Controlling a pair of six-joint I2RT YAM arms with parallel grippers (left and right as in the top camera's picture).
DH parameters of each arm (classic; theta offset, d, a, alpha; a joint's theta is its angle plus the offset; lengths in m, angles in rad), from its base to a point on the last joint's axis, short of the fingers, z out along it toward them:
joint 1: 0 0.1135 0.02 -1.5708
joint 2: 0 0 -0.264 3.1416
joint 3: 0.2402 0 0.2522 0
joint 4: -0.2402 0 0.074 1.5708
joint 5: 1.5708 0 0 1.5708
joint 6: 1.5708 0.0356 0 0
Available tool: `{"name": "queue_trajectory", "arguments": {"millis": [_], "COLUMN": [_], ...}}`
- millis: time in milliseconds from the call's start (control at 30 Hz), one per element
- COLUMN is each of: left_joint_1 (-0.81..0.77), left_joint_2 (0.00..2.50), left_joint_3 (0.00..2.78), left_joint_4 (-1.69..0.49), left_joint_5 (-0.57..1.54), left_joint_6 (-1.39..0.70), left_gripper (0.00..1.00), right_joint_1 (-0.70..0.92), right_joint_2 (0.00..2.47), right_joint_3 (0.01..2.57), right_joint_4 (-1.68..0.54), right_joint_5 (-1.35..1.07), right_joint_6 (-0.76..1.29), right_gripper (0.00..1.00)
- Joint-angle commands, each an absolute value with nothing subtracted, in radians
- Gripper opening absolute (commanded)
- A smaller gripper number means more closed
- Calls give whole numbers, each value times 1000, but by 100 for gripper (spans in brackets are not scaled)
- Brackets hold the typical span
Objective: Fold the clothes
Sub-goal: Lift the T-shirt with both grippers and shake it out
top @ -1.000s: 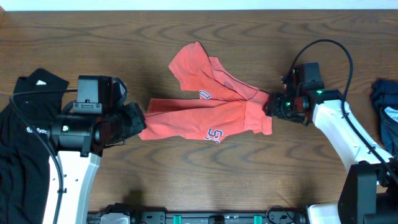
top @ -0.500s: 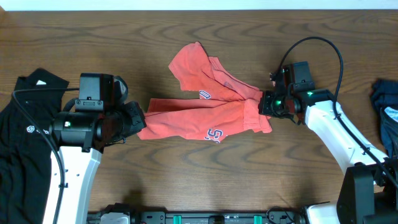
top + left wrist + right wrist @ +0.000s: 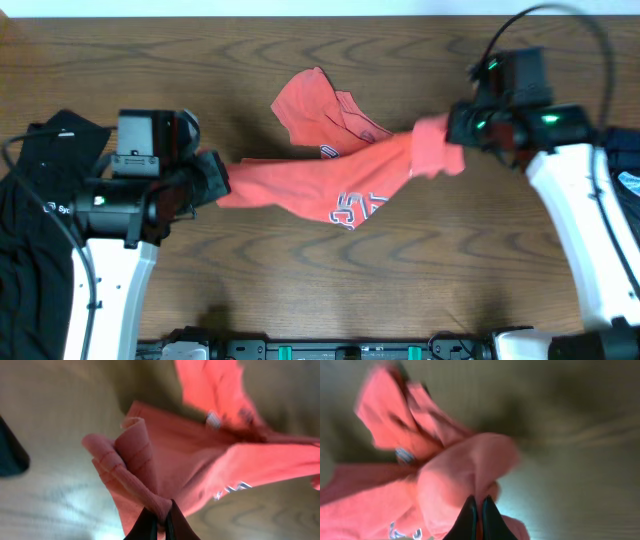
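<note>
The coral-red T-shirt (image 3: pixel 330 180) is strung out between both arms, over the middle of the dark, wood-grain table (image 3: pixel 300 300). The left gripper (image 3: pixel 213 182) has its two fingers pinched tight on the shirt's left end. From its wrist camera you can see the soft knit bunched into a loose roll, with a stitched hem curling over right above the black fingertips.

The right gripper (image 3: pixel 455 128) is clamped on the other end, holding a rounded, puffy wad of cloth. It sits a bit farther toward the back of the table than the left one. Its wrist view is pretty blurry, but the fingers look closed on the fabric.

Between the two, the shirt is pulled into a long slanted band with lengthwise creases, and a looser triangular flap spreads out toward the back edge. The white-outlined lettering (image 3: pixel 350 208) shows near the band's front edge, but it's too rumpled to read.

Over at the left edge, a matte black shirt (image 3: pixel 35 230) with a small white logo lies in a limp heap, partly under the left arm. A scrap of blue fabric (image 3: pixel 622 165) peeks in at the right edge.
</note>
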State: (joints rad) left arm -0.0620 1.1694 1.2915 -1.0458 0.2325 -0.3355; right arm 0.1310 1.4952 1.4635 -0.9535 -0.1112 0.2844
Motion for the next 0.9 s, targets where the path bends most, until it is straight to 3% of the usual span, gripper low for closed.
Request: {"name": "queue_trajectory", "arguments": {"millis": [0,400,867], "left_joint_1": [-63,-63,-63], "left_joint_2": [1155,1152,1148], "left_joint_3": [1401,1727,1934], "left_joint_4": [-1042,-1041,-1048], "left_joint_5": [176,-74,-78], "left_joint_6": [-311,-307,-304], "left_gripper": [7,6,6], "right_joint_1": [107,-52,-176], "right_joint_2": [1472,1470,1470], "right_joint_3": [1585,2035,2313], "right_joint_4": [-1000,-1148,-1341], "right_joint_5": [-49,-49,-84], "right_joint_6": [250,245,197], "right_gripper": [1,1,1]}}
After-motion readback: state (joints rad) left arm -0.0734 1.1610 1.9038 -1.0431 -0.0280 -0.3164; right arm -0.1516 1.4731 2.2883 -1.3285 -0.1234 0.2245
